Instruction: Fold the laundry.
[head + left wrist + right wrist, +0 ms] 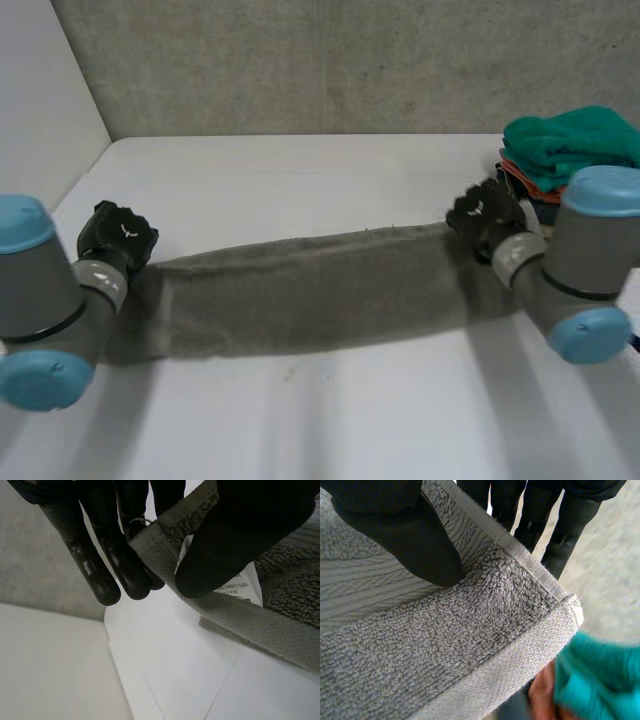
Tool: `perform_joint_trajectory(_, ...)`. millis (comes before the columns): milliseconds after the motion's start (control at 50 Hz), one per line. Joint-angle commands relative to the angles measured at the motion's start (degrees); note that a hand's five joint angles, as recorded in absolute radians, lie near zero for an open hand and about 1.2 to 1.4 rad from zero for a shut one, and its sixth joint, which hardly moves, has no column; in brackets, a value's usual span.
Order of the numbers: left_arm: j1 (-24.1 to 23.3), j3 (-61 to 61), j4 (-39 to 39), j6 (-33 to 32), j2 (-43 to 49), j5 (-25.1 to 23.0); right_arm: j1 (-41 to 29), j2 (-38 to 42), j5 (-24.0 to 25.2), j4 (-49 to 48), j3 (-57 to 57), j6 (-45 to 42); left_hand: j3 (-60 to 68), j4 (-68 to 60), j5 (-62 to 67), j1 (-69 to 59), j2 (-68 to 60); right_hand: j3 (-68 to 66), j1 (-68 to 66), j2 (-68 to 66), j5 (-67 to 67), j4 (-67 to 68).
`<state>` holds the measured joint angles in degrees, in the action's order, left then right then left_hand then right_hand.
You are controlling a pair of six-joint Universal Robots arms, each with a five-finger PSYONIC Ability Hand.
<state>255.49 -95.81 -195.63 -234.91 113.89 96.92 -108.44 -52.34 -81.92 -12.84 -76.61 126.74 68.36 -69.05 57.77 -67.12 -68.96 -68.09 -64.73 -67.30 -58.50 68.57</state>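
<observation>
Grey towel (310,290), opposite ends in left hand (117,238) and right hand (485,215)

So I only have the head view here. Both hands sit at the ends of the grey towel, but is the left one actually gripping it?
Observer: Yes. The left wrist view has the left hand pinching the hemmed edge of the grey towel between thumb and fingers.
Operator: Anything at that spot I can't make out?
Observer: A white care label by the hem, partly under the thumb.
Operator: And the right hand?
Observer: The right hand pinches the hem near a corner, thumb on the pile and fingers behind it. The teal cloth lies just past that corner.
</observation>
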Motion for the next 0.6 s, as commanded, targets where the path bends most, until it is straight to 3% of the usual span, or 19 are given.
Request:
perform_joint_trajectory(20, -1.14, 4.14, 0.34, -0.28, 3.97, 3.36, -0.81, 8.64, 4.66, -9.22, 8.3, 0.17, 11.64, -10.95, 12.23, -12.88, -11.04, -11.91, -15.27, -12.7, -11.5, 11.43)
perform_joint_trajectory(80, -1.14, 6.33, -0.1, -0.19, 5.81, 3.53, -0.72, 13.47, 7.04, -9.57, 13.05, 0.43, 11.64, -10.95, 12.23, -12.88, -11.04, -11.91, -15.27, -12.7, -11.5, 11.43)
perform_joint_trajectory(200, -1.49, 12.66, -0.01, -0.02, 10.38, 4.5, -1.08, 20.95, 3.53, -9.4, 22.37, 0.35, 11.64, -10.95, 12.23, -12.88, -11.04, -7.64, -11.0, -8.43, -7.23, 7.16)
perform_joint_trajectory(260, -1.93, 14.51, 0.08, -0.02, 11.88, 4.76, -1.25, 21.83, 0.9, -9.4, 24.21, 0.43, 11.64, -10.95, 12.23, -12.88, -11.04, 58.09, 54.73, 57.3, 58.5, -58.57)
perform_joint_trajectory(280, -2.36, 15.39, 0.17, 0.07, 12.41, 4.76, -1.34, 21.75, 0.1, -9.75, 24.48, 0.52, -24.47, 25.17, -23.88, 23.23, 25.07, 58.09, 54.73, 57.3, 58.5, -58.57)
perform_joint_trajectory(300, -2.45, 15.65, 0.17, 0.07, 12.5, 4.76, -1.34, 21.4, -0.77, -9.84, 24.49, 0.7, -47.31, 48.01, -46.72, 46.08, 47.92, 58.09, 54.73, 57.3, 58.5, -58.57)
perform_joint_trajectory(320, -2.63, 15.83, 0.17, -0.02, 12.5, 4.94, -1.43, 21.14, -1.65, -9.75, 24.49, 1.13, -58.36, 59.05, -57.77, 57.12, 58.96, 58.09, 54.73, 57.3, 58.5, -58.57)
perform_joint_trajectory(400, -2.81, 15.66, 0.34, 1.03, 12.06, 5.47, -1.34, 15.8, -5.0, -7.48, 21.34, 5.77, -58.36, 59.05, -57.77, 57.12, 58.96, 58.09, 54.73, 57.3, 58.5, -58.57)
perform_joint_trajectory(460, -2.72, 14.87, 0.78, 3.58, 9.96, 5.47, -0.55, 11.22, -4.48, -4.05, 17.99, 9.56, -58.36, 59.05, -57.77, 57.12, 58.96, 58.09, 54.73, 57.3, 58.5, -58.57)
perform_joint_trajectory(600, -1.14, 9.86, 1.75, 9.73, 1.7, 4.85, 1.2, -0.74, 4.92, 10.63, 9.38, 17.92, -58.36, 59.05, -57.77, 57.12, 58.96, 58.09, 54.73, 57.3, 58.5, -58.57)
